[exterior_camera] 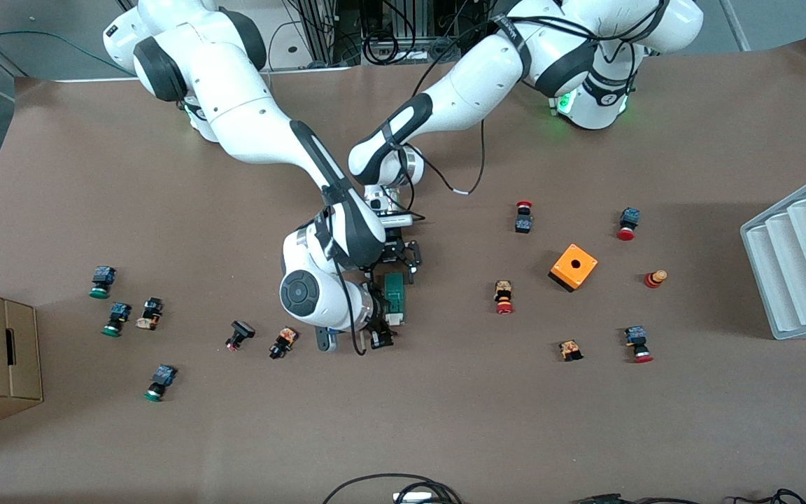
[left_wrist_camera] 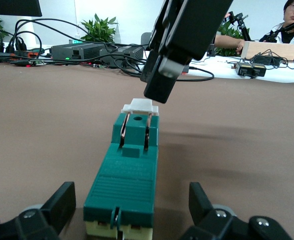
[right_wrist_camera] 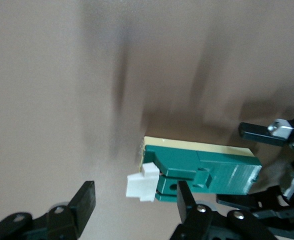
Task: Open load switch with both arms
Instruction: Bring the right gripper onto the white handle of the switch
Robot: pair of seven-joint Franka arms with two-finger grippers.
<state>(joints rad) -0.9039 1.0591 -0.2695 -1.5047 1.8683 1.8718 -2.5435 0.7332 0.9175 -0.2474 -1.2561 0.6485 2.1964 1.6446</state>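
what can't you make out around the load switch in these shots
- Front view: the right gripper is close beside the white end of the load switch, so contact there cannot be judged.
- Left wrist view: the left gripper is cut off by the picture's edge; only its fingertips flank the switch.
- Right wrist view: blurred, so whether the right gripper touches the white end piece is unclear.

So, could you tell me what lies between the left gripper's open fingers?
The load switch lies between the left gripper's fingers, untouched, in the left wrist view.
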